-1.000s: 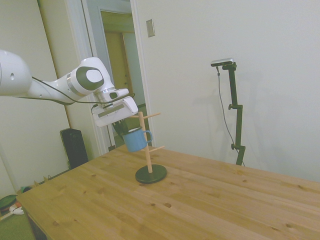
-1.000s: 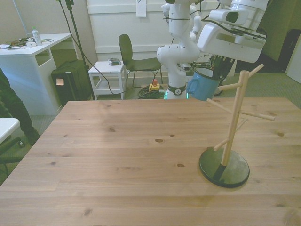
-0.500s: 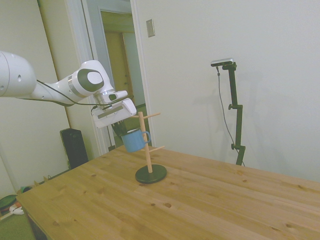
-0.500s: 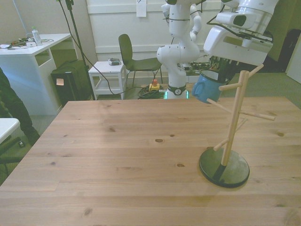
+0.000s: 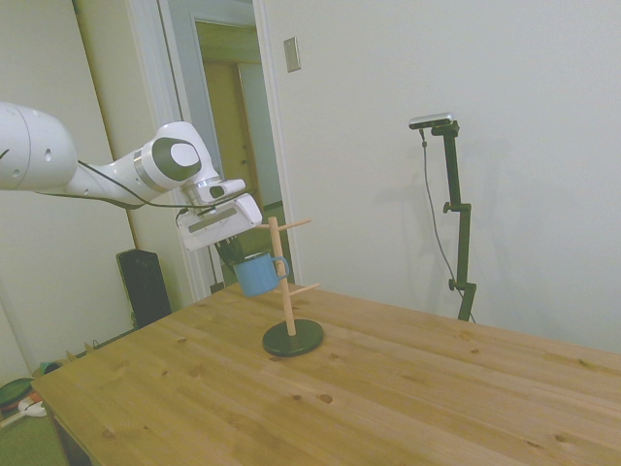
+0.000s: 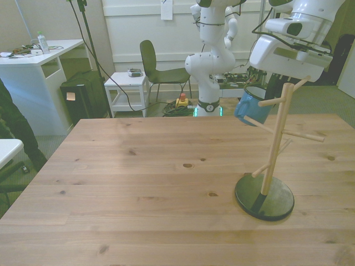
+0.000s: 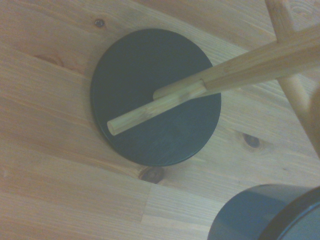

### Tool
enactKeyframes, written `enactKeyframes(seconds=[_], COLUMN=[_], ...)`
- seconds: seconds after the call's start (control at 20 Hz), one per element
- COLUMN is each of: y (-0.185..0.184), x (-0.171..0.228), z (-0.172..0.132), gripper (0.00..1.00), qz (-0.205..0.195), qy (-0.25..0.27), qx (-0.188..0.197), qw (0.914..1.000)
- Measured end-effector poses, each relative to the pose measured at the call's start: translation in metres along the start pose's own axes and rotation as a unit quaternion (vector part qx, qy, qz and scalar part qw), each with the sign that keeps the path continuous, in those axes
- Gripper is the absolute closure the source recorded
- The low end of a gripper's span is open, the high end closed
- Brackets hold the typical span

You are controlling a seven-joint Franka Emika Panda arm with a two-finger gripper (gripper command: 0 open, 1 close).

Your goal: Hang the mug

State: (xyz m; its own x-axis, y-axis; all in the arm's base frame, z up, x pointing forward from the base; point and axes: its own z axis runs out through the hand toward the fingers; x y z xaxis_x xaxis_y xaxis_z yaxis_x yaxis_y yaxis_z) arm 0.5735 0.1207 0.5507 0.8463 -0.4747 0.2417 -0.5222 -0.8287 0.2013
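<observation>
The blue mug (image 5: 257, 274) (image 6: 252, 108) hangs tilted in the air beside the wooden mug rack (image 5: 284, 277) (image 6: 275, 138). It is below the rack's upper pegs, and its handle is close to the post in the side view. My gripper (image 5: 232, 250) (image 6: 258, 87) is shut on the mug's rim from above. The lower peg on the front view's left (image 6: 258, 125) reaches up under the mug; whether they touch cannot be told. In the wrist view I see the rack's black round base (image 7: 155, 97), several pegs (image 7: 150, 107) and part of the mug (image 7: 270, 215).
The rack's base (image 6: 264, 197) stands on the wooden table (image 6: 138, 183) toward the front view's right. Beyond the table are a chair (image 6: 155, 66), a white desk (image 6: 39, 72) and a small white cart (image 6: 126, 88). A person's dark sleeve (image 6: 8, 124) shows at the left edge.
The gripper has carried the mug toward the front view's right and slightly down, closer to the rack's post and pegs. The rack has not moved.
</observation>
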Motion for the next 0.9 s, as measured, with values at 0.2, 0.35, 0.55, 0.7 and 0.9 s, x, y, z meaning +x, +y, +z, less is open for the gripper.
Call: enactKeyframes(seconds=[0.2,0.35,0.55,0.7,0.9], y=[-0.006,-0.013,-0.024,-0.031,-0.042], x=[0.004,0.006,0.01,0.012,0.014], z=[-0.001,0.001,0.005,0.006,0.011], gripper=[1.0,1.0,1.0,1.0,1.0], qz=[0.0,-0.001,-0.003,-0.005,-0.006], qy=[-0.001,-0.001,-0.003,-0.004,-0.006], qx=[-0.001,-0.003,-0.003,-0.005,-0.006], qw=[1.0,1.0,1.0,1.0,0.9999])
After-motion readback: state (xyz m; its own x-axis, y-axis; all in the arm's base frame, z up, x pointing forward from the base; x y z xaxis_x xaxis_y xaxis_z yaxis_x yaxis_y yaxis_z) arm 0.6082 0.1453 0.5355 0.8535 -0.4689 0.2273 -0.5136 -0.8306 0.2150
